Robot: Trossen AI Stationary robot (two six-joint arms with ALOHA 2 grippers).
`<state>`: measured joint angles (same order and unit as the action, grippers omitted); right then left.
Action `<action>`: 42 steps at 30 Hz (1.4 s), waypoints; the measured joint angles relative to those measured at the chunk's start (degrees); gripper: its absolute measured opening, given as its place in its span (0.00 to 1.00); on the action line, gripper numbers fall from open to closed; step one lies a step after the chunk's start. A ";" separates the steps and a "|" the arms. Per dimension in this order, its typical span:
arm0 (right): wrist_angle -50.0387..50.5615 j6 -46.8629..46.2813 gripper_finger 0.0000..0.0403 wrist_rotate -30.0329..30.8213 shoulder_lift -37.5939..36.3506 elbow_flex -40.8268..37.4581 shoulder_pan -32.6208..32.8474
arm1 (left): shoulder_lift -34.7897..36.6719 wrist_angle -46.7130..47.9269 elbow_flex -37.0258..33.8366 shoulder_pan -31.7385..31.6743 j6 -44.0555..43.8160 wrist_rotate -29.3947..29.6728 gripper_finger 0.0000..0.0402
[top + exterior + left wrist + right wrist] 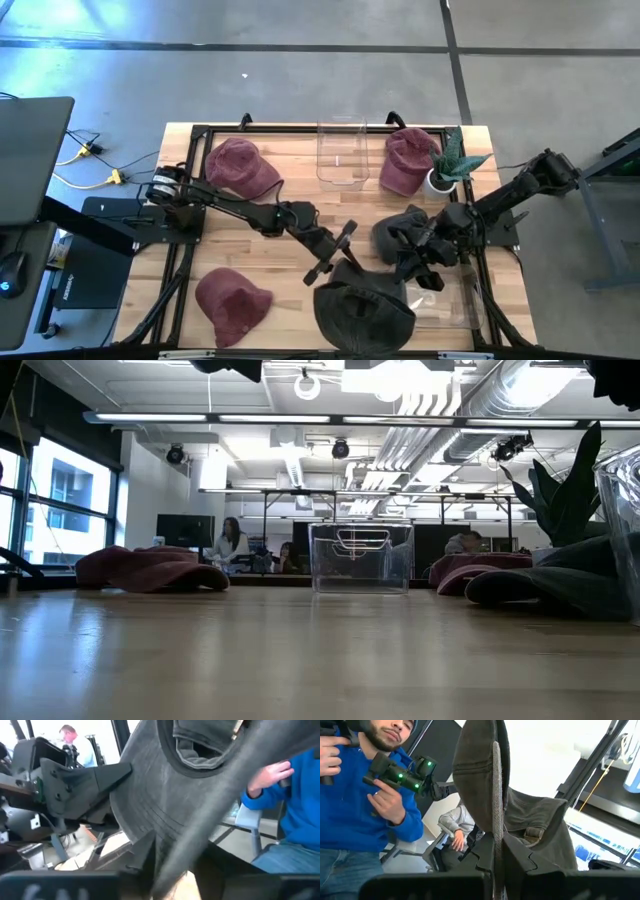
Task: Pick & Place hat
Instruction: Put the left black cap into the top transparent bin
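A dark grey hat (365,305) hangs over the table's near edge between my two arms. My left gripper (325,265) reaches it from the left and is closing on its brim (150,805). My right gripper (425,268) comes from the right and is shut on the hat's other side (495,795). The low view does not show this hat. A second dark hat (395,232) lies on the table by my right gripper and shows at the right of the low view (560,585). My left gripper has the stitched brim (167,837) between its two still-parted fingers, coming in about level from the table's left. The brim stands on edge and rises away from the fingers. The hat is clear of the table. My right gripper pinches a thin edge of the hat (495,827) between its two fingers, from the table's right and slanting a little upward. The edge stands upright above the fingers, and the crown's inside (535,825) sags beside it.
Three maroon hats lie on the table: far left (240,165), near left (232,300), far right (405,160). A clear bin (342,150) stands at the far middle and a potted plant (450,165) at the far right. Another clear container (450,300) is near right. A person in blue (365,820) sits at the table's near side.
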<state>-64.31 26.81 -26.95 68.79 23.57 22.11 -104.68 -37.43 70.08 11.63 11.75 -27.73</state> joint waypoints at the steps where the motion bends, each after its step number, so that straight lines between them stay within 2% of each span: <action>1: 0.22 0.01 0.02 -0.01 0.00 0.00 0.02 | 0.00 0.12 0.00 0.01 0.01 -0.21 0.20; 6: 0.89 -1.92 0.05 1.29 0.00 0.00 -0.01 | 0.00 0.41 0.00 0.03 0.19 -3.20 0.03; 12: 1.95 -6.36 0.14 7.31 0.00 -0.02 0.05 | 1.06 2.87 -0.04 0.05 -1.56 -3.41 0.02; 15: 3.24 -10.18 0.19 11.49 -0.59 -0.08 0.09 | 1.42 5.50 -0.04 0.10 -1.61 -0.89 0.01; 18: 9.32 -10.24 0.27 15.17 -3.14 -0.11 0.06 | 4.24 11.91 -0.63 0.61 -1.52 5.23 0.01; 20: 14.40 -10.16 0.32 19.62 -6.20 -0.03 0.08 | 5.66 15.86 -0.47 0.82 -1.20 11.85 0.00; 24: 28.34 -9.21 0.42 33.28 -12.66 -0.02 2.05 | 10.23 26.48 -0.60 2.54 -0.17 25.96 0.00; 28: 40.26 -8.14 0.48 49.52 -17.26 0.14 5.46 | 12.69 33.86 -0.74 4.09 -0.55 35.60 0.00; 32: 46.74 -6.92 0.50 61.19 -18.84 0.12 9.28 | 14.18 38.47 -0.62 3.75 -4.18 36.24 0.00; 36: 51.44 -4.82 0.50 68.39 -18.05 0.04 12.69 | 16.34 43.21 -0.50 2.85 -7.23 35.87 0.00; 42: 58.44 -3.11 0.50 78.99 -15.79 -0.02 19.86 | 19.27 55.43 -0.55 -1.26 -14.38 24.18 0.00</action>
<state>-5.87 23.69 52.04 53.00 23.55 41.97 -85.41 18.01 69.54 10.37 -2.63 -3.55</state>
